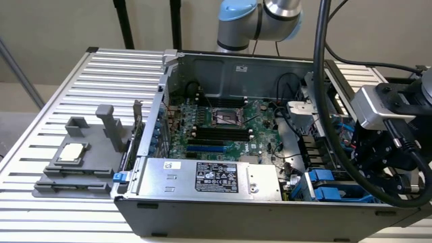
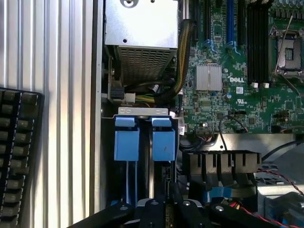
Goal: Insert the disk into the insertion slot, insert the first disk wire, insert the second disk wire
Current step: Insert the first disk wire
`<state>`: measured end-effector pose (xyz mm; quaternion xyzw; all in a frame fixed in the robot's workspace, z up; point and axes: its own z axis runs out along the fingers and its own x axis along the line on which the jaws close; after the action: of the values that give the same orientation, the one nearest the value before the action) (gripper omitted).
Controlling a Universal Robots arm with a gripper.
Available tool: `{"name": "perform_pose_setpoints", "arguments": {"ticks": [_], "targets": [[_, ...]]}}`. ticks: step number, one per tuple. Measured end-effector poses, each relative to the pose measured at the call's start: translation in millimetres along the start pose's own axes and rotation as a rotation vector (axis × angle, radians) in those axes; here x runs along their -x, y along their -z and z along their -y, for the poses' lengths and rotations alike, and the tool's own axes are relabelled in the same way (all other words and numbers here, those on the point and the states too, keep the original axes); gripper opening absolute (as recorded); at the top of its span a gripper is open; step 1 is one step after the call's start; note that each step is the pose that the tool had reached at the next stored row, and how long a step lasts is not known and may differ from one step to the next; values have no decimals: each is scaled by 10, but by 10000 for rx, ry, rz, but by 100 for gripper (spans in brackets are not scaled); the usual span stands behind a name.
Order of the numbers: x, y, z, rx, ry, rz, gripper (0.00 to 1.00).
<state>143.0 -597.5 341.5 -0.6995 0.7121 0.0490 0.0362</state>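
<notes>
The insertion slot point(image 1: 324, 186) is the blue-grey drive cage in the open computer case's front corner, at the exterior view's right. Two bright blue clips point(image 2: 127, 142) point(image 2: 165, 142) stand side by side at its mouth, under a silver metal lip. Thin blue rails run from the clips toward my gripper point(image 2: 166, 202). My gripper point(image 1: 381, 167) hangs at the cage's far end from the clips, to their right in the exterior view. The disk's silver face and white label are hidden. A dark narrow edge sits in the gap beyond the clips, and I cannot tell what it is.
A silver power supply box with a black label point(image 1: 209, 177) lies beside the cage. The green motherboard point(image 1: 223, 121) fills the case floor. Black cables point(image 1: 324, 76) hang over the case. A grey fixture point(image 1: 78, 162) sits on the slatted table. A black keyboard point(image 2: 16, 156) lies outside the case.
</notes>
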Motion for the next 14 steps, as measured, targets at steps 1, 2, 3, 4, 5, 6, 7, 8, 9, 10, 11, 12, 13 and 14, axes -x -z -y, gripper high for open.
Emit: {"name": "perform_pose_setpoints", "arguments": {"ticks": [1, 2, 3, 4, 5, 6, 7, 8, 9, 10, 11, 12, 13, 14], "targets": [[6, -1, 0, 0, 0, -8, 16], [13, -1, 0, 0, 0, -24, 16], [23, -3, -1, -1, -2, -35, 16], [35, -5, -1, -1, -5, -44, 16], [43, -5, -1, -1, -9, -57, 16], [48, -7, -1, -2, -17, -75, 16], [50, -8, -1, -5, -33, -107, 16], [52, -9, -1, -8, -55, -139, 16], [53, -11, 0, -13, -87, -173, 16], [53, -11, 0, -17, -120, -207, 16], [54, -11, 0, -21, -149, -233, 16], [54, -12, 0, -24, -171, -252, 16], [55, -12, -1, -26, -187, -266, 16], [57, -12, -1, -27, -197, -276, 16]]}}
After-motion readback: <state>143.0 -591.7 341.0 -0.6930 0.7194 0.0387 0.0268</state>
